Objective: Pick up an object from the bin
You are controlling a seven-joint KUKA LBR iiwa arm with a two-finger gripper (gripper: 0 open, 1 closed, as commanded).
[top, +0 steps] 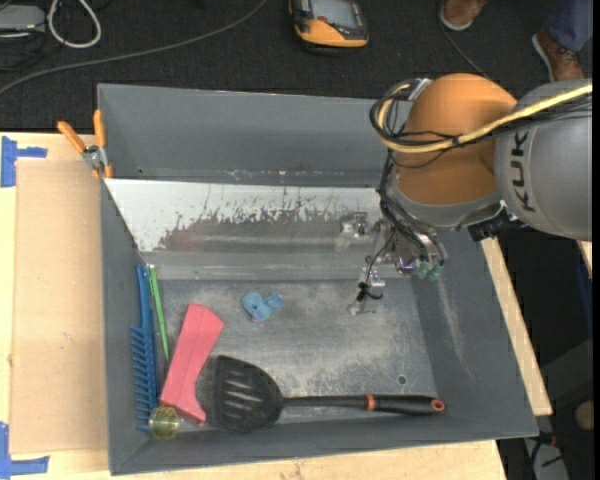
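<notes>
Near-left corner: small yellowish translucent ball [163, 423], close to the near wall and touching the foot of the pink block.
Left wall: blue plastic comb with a row of teeth [143, 353], lying lengthwise along the wall. A thin green stick [158, 313] lies just beside it on its right.
Left of middle: pink flat oblong block [192, 361], slanted, its lower end between the ball and the spatula's head.
Near wall: black slotted plastic spatula [242, 393], its head against the block. Its black-and-orange handle [400, 404] runs off to the right along the floor.
Middle: small light-blue lumpy piece [262, 306], alone on the bare floor of the grey metal bin [230, 128].
Right of middle: gripper [366, 296], hanging under the orange wrist cover [450, 138] over bare floor, apart from everything. Whether it is open or closed cannot be told.
Likeliest pick (a judgement): the light-blue piece, the nearest thing, on the gripper's left in the view. The spatula's handle is the next nearest, toward the camera.
Doing it well: shift across until centred over the light-blue piece and make sure the gripper is wide open. Come straight down to the floor and close across the narrower side. Leave the cluster by the left wall alone; it is crowded and offers little room.
</notes>
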